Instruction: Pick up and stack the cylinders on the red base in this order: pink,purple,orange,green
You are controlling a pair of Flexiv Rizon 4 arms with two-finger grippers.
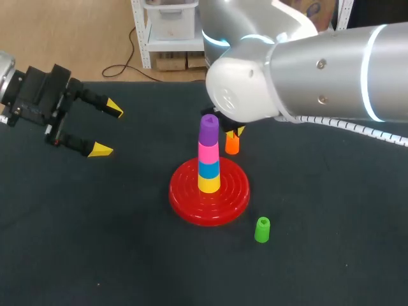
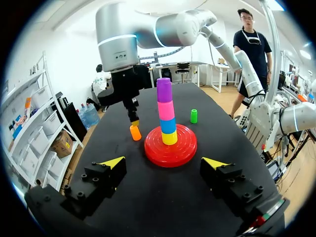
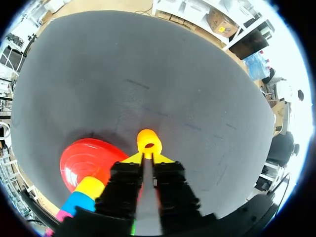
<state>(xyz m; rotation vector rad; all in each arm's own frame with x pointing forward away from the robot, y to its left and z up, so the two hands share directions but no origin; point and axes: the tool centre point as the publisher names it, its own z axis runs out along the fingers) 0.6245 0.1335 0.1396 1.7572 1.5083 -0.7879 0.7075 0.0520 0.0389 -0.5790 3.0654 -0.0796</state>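
Note:
On the red base point(image 1: 191, 197) stands a stack of yellow, blue, pink point(image 1: 208, 153) and, on top, purple point(image 1: 208, 129) cylinders. The orange cylinder point(image 1: 232, 145) stands upright on the table just behind and right of the stack. My right gripper point(image 3: 148, 155) points down at it, fingers almost together. Its tips sit at the near rim of the orange cylinder's point(image 3: 148, 138) top, not around its sides. The green cylinder point(image 1: 262, 230) stands alone in front of the base, to its right. My left gripper point(image 1: 107, 129) hovers open and empty at the far left.
The bulky body of my right arm point(image 1: 287, 70) hangs over the back middle of the table, hiding most of its own gripper in the head view. The dark table top point(image 1: 95, 242) stretches from the left gripper to the front edge.

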